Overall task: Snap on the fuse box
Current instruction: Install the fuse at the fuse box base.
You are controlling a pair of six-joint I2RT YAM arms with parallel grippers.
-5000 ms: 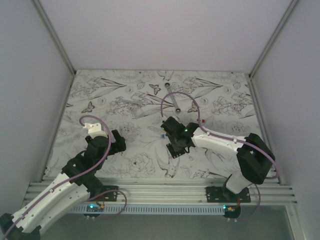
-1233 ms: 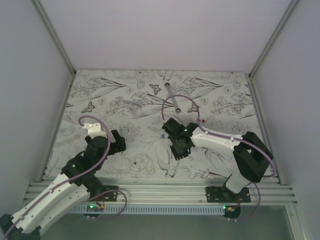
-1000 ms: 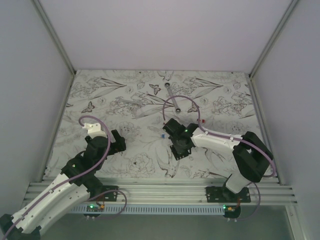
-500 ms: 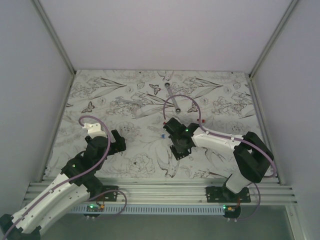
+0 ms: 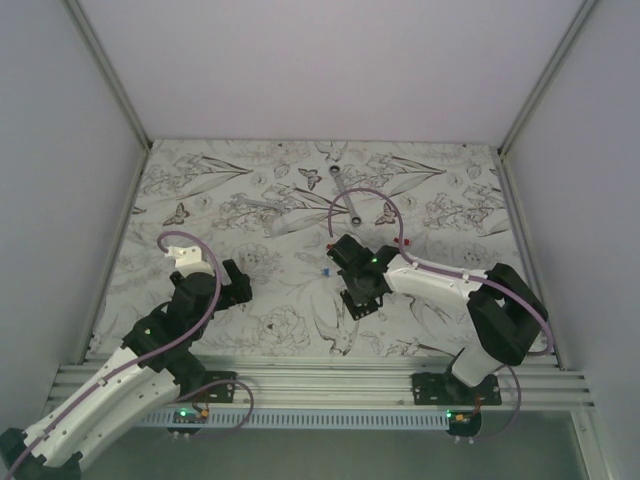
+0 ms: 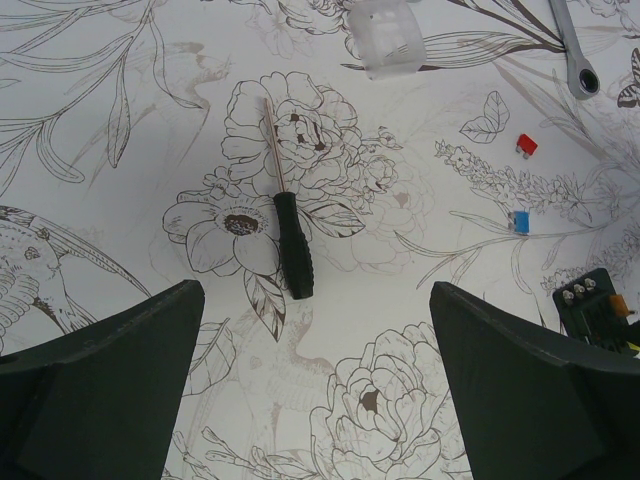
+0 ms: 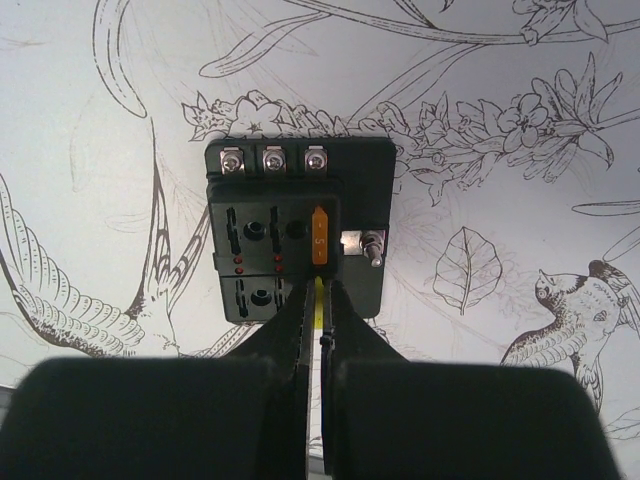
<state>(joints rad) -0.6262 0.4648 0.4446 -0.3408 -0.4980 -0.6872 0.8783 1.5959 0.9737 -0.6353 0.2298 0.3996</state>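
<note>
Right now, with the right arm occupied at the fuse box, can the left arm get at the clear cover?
Probably yes. The clear cover lies in the open ahead of the open, empty left end effector; only the screwdriver lies flat between them.

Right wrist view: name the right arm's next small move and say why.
Probably press the right gripper down to seat the yellow fuse in the fuse box: its jaws pinch that fuse right at the slot beside the orange fuse.
</note>
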